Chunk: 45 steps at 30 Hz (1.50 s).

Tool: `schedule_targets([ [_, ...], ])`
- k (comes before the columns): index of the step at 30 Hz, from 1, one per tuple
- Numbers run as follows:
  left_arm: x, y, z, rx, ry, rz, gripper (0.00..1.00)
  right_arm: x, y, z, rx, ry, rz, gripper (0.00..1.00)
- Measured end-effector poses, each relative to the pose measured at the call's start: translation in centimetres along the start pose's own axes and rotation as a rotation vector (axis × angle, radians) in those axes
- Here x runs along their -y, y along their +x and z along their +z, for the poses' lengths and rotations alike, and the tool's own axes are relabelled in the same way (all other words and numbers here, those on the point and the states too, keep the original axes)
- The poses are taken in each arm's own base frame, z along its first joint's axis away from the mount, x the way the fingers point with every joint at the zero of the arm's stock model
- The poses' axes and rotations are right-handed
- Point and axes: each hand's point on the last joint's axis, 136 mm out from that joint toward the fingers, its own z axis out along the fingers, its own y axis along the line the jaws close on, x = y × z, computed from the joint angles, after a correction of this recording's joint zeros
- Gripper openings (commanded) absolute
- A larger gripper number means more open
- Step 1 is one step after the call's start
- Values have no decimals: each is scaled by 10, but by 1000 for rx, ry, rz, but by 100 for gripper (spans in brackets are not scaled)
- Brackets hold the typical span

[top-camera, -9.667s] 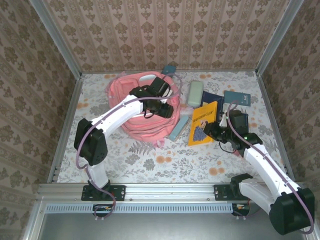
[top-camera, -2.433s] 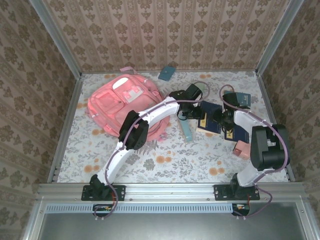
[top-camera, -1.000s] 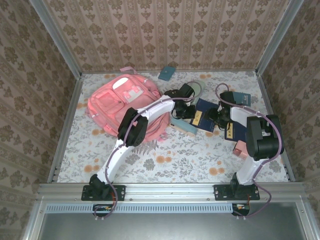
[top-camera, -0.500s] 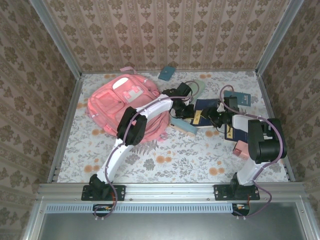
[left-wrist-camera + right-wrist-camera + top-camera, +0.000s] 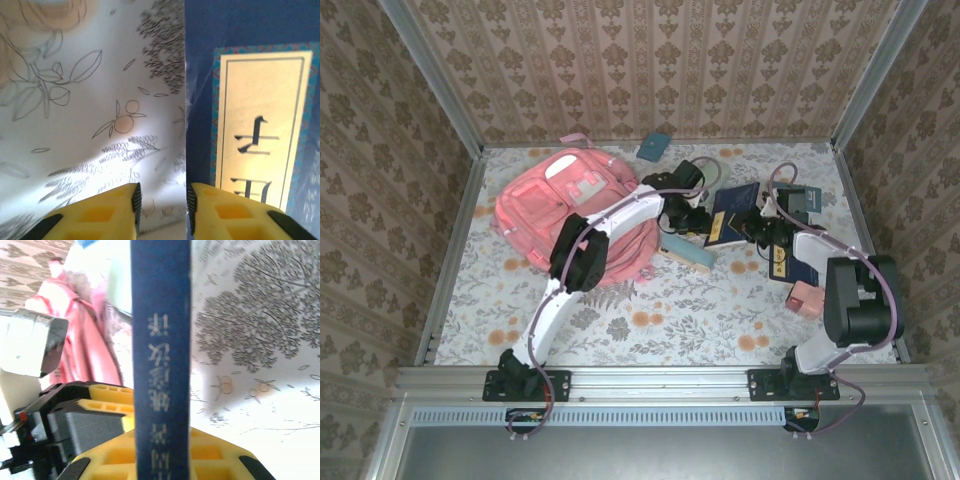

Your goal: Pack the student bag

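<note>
Student bag: the pink student bag (image 5: 555, 210) lies flat on the floral surface (image 5: 650, 330), in its far left part, with the front pockets and white patch facing up
Left end effector: the left end effector (image 5: 161, 210) hangs low over the surface just right of the bag, jaws parted, cloth showing in the gap, nothing gripped
Blue book: the blue book (image 5: 732, 212) sits tilted between the two arms, its cream-labelled cover just beside the left fingers
Right end effector: the right end effector (image 5: 758, 228) is closed on the blue book, the spine clamped between its yellow fingers (image 5: 110, 460)
</note>
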Motion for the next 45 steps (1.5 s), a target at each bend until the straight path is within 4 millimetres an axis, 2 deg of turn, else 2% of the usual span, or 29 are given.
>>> schedule_targets([
  [3,11,-8,-49,74,-19,64,42,-19,-5,-15,37,-35,-36,0],
  [6,11,-13,-107,167,-62,118,44,-36,-3,-26,56,-62,-70,0],
  [8,-2,-14,-146,226,-117,139,44,-49,2,-32,58,-82,-95,0],
  [10,-20,-10,-171,260,-174,144,44,-60,8,-36,53,-98,-117,0],
  [13,-62,6,-189,253,-281,125,45,-73,20,-35,37,-112,-148,0],
  [18,-130,49,-183,132,-438,99,48,-86,46,-26,-22,-122,-180,0],
  [19,-139,57,-181,105,-464,105,52,-89,49,-25,-31,-126,-183,0],
  [23,-160,80,-173,25,-528,146,54,-93,56,-21,-48,-127,-179,0],
  [26,-169,88,-172,-1,-567,177,56,-97,57,-17,-58,-130,-183,0],
  [32,-179,86,-173,-15,-632,240,57,-103,60,-14,-69,-137,-194,0],
  [36,-176,87,-168,-29,-641,285,64,-104,62,-14,-72,-138,-193,0],
  [42,-167,87,-162,-32,-594,308,65,-104,61,-14,-70,-136,-192,0],
  [45,-165,88,-160,-34,-579,309,62,-104,62,-14,-69,-134,-190,0],
])
